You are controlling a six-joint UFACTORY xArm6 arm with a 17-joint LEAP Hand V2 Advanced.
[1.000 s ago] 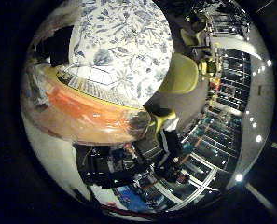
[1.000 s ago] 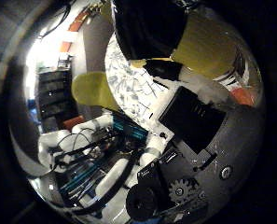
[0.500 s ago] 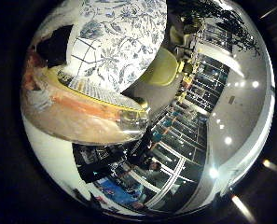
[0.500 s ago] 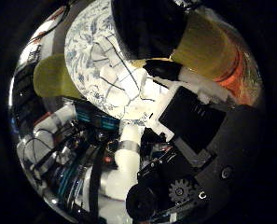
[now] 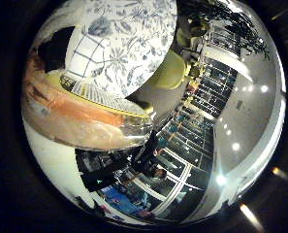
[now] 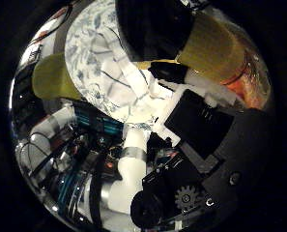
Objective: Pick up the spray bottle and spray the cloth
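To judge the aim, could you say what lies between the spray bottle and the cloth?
Nothing: in the little finger side view, the spray bottle borders the cloth directly.

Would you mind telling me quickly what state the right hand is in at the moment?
Right hand: shut on the spray bottle, whose clear body with orange liquid lies close against the palm, the fingers curled round it.

This looks like a large office or lab hall. Beyond the hand, tall glass partition walls (image 5: pixel 182 145) with dark frames run in a long row under a pale ceiling (image 5: pixel 250 107) dotted with recessed lights. Below the palm lies a table covered in a blue-and-white floral cloth (image 5: pixel 129 43), with a yellow-green chair (image 5: pixel 170 70) just beside it.
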